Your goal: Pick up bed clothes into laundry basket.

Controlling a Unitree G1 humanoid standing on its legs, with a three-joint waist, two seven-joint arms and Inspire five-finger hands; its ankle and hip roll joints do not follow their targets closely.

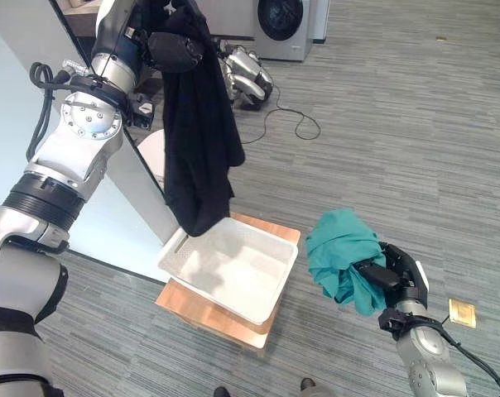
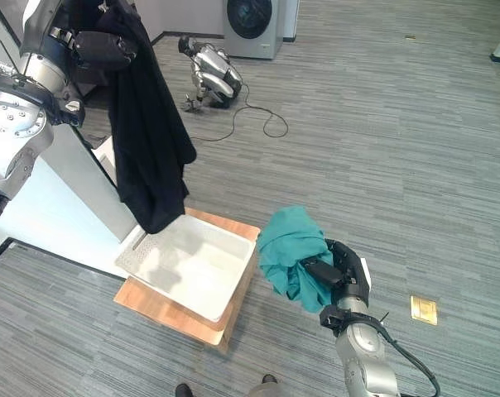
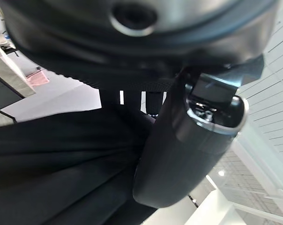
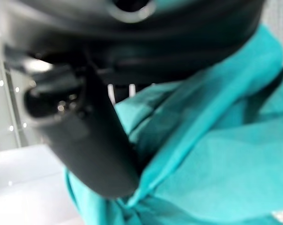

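Left hand: the dark left hand [image 1: 177,48] is raised high, its thumb and fingers closed on the top of a long black garment [image 1: 199,132]; the left wrist view shows the thumb pressed into the dark cloth [image 3: 62,173].
Black garment: it hangs straight down from the hand, and its lower end dangles over the far left corner of the white rectangular plastic laundry basket [image 1: 271,308]; whether the hem touches the rim, I cannot tell.
Laundry basket: it sits on a low wooden platform [image 1: 202,313] with nothing in it, and the platform's edges show around it on the near and far sides.
Right hand: the dark right hand [image 2: 337,277] is held low, to the right of the basket and clear of its right rim, clenched around a bunched teal cloth [image 2: 287,248]; the right wrist view shows the thumb dug into the teal folds [image 4: 216,154].
Teal cloth: it is held above the grey carpet floor [image 1: 399,124], outside the basket.
Background: a washing machine [image 1: 281,25] stands at the far edge of the floor.
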